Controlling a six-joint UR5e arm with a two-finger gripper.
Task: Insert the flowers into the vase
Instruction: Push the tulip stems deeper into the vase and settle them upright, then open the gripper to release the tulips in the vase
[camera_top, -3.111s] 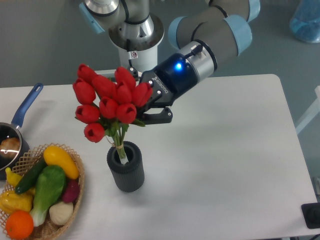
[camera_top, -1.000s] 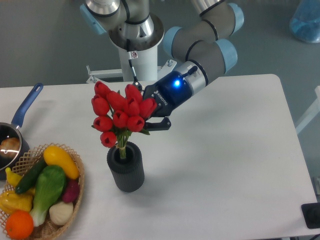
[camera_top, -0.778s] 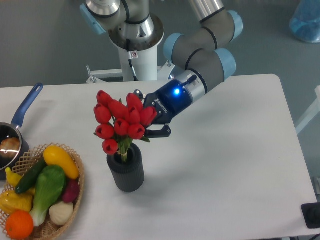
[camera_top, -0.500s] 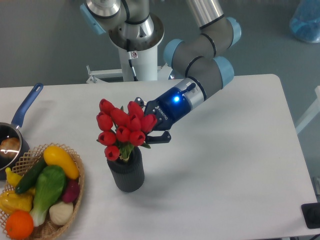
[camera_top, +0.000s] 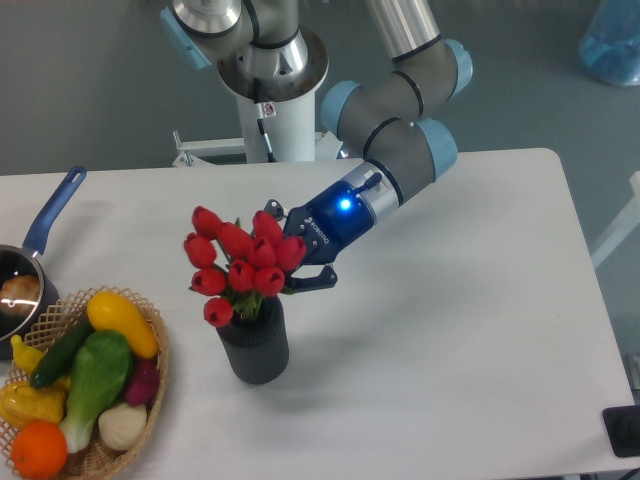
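Observation:
The flowers (camera_top: 240, 262), a bunch of red tulip buds on green stems, stand with their stems down inside the mouth of the vase (camera_top: 256, 350). The lowest buds sit just above the rim. The vase is dark grey and ribbed, and it stands upright on the white table. My gripper (camera_top: 293, 250) reaches in from the right and is shut on the flowers just behind the buds. One dark finger (camera_top: 318, 279) shows beside the lower buds. The stems are hidden by the buds and the vase.
A wicker basket (camera_top: 157, 352) of vegetables stands left of the vase, close to it. A saucepan with a blue handle (camera_top: 52, 212) sits at the far left edge. The robot's base (camera_top: 270, 90) rises behind the table.
The gripper has carried the flowers down and slightly right, so the stems have sunk deeper into the vase and the buds now sit at its rim.

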